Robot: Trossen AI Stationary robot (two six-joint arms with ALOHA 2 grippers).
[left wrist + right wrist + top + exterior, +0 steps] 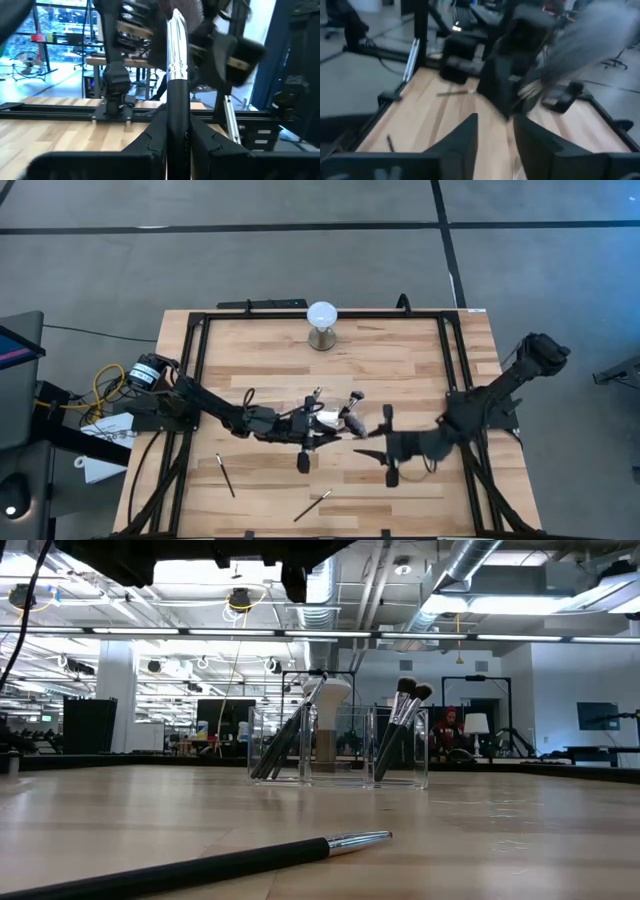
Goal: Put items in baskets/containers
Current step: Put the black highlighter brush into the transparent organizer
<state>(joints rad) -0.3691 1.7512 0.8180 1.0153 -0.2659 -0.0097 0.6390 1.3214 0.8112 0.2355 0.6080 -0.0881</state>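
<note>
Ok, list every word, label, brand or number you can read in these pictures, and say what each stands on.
None can be read.
Slim black makeup brush with silver ferrule in the left gripper: no print visible.
Clear rectangular holder: unmarked.
Screens in the room behind: too small to read.

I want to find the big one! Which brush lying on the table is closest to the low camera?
The black-handled brush with the silver collar lying flat across the front of the low view. The other brushes stand upright in the clear holder farther back.
</note>
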